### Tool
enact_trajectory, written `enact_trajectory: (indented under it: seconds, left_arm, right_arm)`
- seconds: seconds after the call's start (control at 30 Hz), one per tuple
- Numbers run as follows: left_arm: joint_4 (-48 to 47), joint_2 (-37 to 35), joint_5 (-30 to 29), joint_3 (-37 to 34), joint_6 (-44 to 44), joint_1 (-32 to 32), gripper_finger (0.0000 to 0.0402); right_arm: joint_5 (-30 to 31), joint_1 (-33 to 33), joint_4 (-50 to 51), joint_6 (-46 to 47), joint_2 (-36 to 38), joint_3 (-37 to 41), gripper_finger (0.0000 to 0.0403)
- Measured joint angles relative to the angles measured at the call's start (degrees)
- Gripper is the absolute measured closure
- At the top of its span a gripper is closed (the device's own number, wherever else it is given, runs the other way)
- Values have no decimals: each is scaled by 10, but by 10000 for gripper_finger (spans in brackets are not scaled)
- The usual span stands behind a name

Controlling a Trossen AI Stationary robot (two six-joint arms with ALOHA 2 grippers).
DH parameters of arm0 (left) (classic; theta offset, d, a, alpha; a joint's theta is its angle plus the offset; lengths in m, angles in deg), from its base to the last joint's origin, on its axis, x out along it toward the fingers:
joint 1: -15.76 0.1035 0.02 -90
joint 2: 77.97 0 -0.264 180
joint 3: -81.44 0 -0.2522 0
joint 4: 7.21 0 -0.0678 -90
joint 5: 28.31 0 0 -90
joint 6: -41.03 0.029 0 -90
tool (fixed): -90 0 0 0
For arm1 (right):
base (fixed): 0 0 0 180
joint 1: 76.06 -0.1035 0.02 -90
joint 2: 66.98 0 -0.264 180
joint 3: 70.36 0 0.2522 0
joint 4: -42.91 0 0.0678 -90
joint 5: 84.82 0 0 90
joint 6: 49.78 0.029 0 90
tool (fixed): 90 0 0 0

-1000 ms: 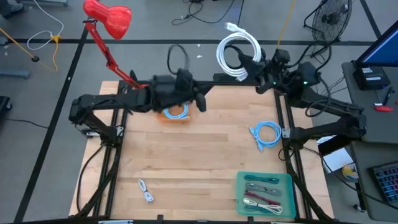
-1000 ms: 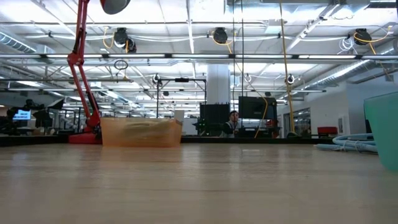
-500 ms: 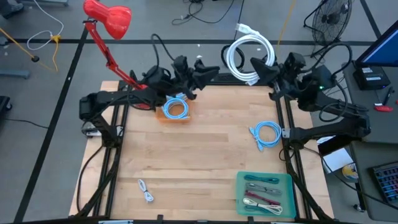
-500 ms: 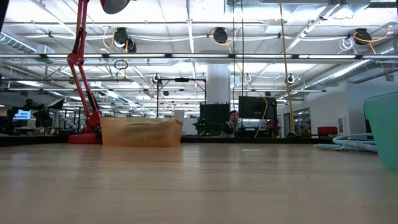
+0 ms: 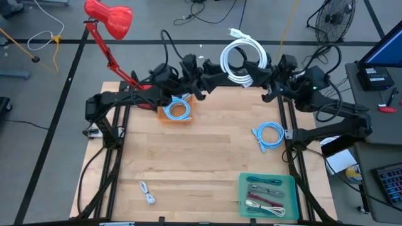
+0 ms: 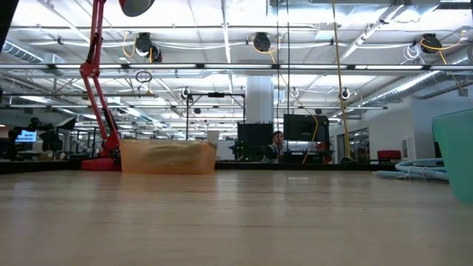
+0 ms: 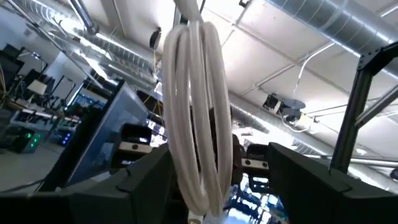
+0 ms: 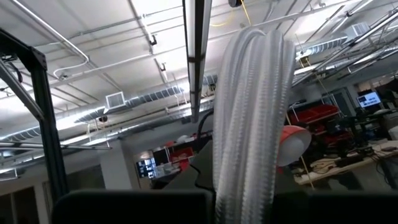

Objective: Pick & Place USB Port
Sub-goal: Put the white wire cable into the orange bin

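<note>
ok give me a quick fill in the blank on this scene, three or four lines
The right claw holds the coiled ____ cable up between the claws at the table's far edge.
The orange bin holds a coiled ____ cable.
The lamp at the far left is ____.
The tray at the near right edge is ____.

Missing words: white; blue; red; green

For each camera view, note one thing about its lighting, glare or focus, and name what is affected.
High view: even light, sharp; the white cable and blue coil read clearly. Low view: the orange bin looks soft, and the ceiling lights glare. Left wrist view: the cable is lit, the fingers sit in dark silhouette. Right wrist view: the cable is bright, with dark fingers at the picture's bottom.
</note>
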Motion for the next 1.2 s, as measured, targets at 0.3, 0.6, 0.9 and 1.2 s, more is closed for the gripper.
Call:
enact_trajectory:
  seconds: [0.3, 0.6, 0.9, 1.2]
  left_arm:
    - [-51, 0, -30, 0, -22, -1, 262]
    - [-175, -48, 66, 0, -46, 23, 366]
    - [-445, -103, 300, 1, -53, 107, 366]
    - [-559, -108, 440, 0, -43, 115, 366]
  right_arm:
    - [-1, 0, 6, 0, -13, 0, 392]
    - [-121, 12, 96, 114, 4, 0, 303]
    - [-215, 12, 222, 224, 10, 1, 261]
    - [-271, 11, 264, 272, -23, 0, 260]
